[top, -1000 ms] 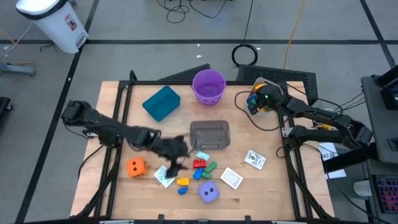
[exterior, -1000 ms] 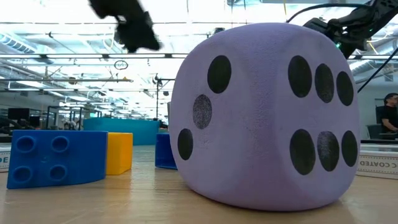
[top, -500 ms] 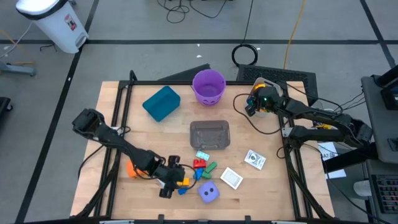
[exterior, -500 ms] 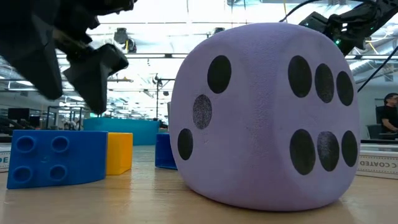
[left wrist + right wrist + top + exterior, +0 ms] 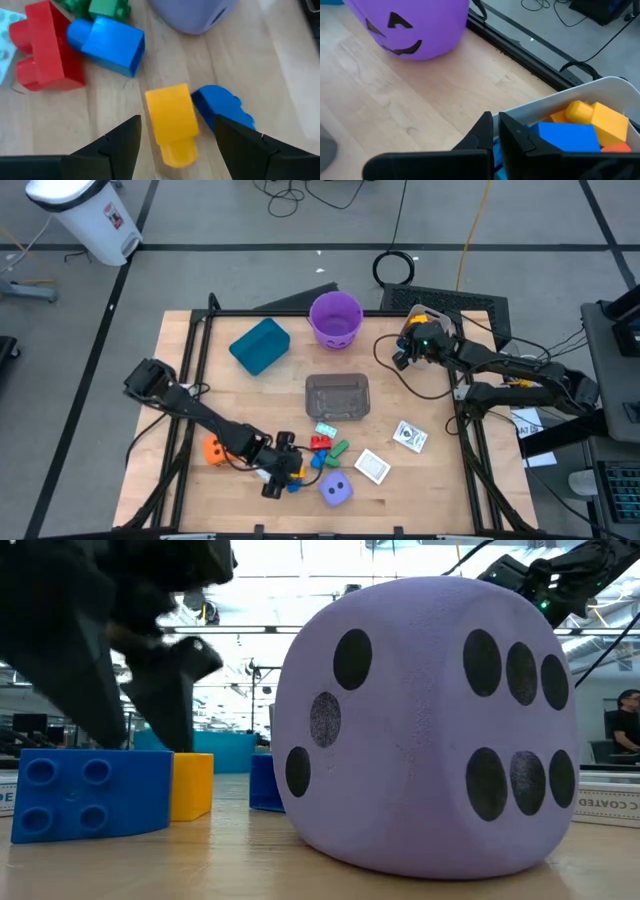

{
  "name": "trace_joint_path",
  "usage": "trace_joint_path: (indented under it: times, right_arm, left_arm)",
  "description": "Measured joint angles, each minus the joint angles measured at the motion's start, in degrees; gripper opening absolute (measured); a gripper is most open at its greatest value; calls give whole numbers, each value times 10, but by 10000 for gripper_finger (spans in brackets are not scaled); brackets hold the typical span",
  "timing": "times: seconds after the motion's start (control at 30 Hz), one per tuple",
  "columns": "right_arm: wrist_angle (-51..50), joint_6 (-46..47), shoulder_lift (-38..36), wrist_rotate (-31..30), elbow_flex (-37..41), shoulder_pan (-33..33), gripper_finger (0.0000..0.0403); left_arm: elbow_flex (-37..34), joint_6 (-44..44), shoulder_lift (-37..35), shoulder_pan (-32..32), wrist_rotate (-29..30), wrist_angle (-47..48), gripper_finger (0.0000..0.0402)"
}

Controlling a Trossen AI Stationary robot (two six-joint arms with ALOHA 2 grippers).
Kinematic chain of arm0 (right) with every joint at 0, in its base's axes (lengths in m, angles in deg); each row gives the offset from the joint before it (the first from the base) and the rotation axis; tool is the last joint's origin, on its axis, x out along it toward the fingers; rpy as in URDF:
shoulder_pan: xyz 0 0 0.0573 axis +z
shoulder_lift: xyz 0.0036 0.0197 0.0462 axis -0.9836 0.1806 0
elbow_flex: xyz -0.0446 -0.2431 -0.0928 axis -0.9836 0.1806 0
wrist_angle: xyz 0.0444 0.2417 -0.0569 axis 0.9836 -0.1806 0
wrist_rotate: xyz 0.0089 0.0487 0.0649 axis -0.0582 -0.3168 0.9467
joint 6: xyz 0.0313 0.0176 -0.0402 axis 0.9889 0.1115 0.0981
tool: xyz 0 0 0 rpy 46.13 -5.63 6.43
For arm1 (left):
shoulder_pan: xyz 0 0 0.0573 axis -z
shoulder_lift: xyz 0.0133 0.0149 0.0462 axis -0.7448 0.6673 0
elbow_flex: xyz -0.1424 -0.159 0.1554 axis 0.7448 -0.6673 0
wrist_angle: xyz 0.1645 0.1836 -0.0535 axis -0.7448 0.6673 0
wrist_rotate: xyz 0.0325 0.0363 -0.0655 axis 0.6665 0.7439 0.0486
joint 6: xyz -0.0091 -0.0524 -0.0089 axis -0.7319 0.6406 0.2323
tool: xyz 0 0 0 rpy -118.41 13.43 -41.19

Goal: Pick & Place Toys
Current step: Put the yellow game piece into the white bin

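My left gripper (image 5: 176,146) is open and low over the table near its front edge (image 5: 282,473). Its fingers stand on either side of a yellow block (image 5: 171,120) without touching it. A blue block (image 5: 222,106) lies beside that block. Red (image 5: 320,443), green (image 5: 341,448) and blue (image 5: 330,461) blocks, a purple die (image 5: 337,491), an orange die (image 5: 216,449) and white cards (image 5: 372,467) lie around them. My right gripper (image 5: 496,131) is raised at the far right (image 5: 404,352), shut on a white tub (image 5: 580,97) of blocks. My right gripper has the white tub's rim (image 5: 506,114) at its near corner between its two closed fingers. The fingers hide the exact place of contact. The tub stands on the table, open side up, with blue, yellow and orange blocks inside.
A purple bucket (image 5: 335,318) and a teal bin (image 5: 260,345) stand at the far side. A clear tub (image 5: 337,397) sits mid-table. Another card (image 5: 409,436) lies toward the right. The purple die fills most of the low view (image 5: 430,730).
My left gripper has swung from mid-table toward the near edge and come down over the yellow and blue blocks, its fingers now straddling the yellow one. The blocks have stayed where they were.
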State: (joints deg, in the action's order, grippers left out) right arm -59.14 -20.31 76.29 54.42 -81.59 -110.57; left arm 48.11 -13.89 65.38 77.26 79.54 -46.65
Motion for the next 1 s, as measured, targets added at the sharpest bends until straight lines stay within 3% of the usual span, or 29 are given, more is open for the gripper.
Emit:
trace_joint_path:
  times: [0.4,0.5,0.7,0.9,1.0]
  right_arm:
    - [-1,4,0,0,0,0,6]
    - [0,4,0,0,0,0,6]
    - [0,4,0,1,0,0,6]
    - [0,4,0,1,0,0,6]
    - [0,4,0,1,0,0,6]
  left_arm:
    - [0,0,38,-20,-26,6,251]
    - [0,-11,38,-20,-25,5,225]
    - [0,-21,38,-24,-34,1,127]
    - [-1,-22,27,-31,-50,12,116]
    - [-1,-21,-2,-32,-29,31,116]
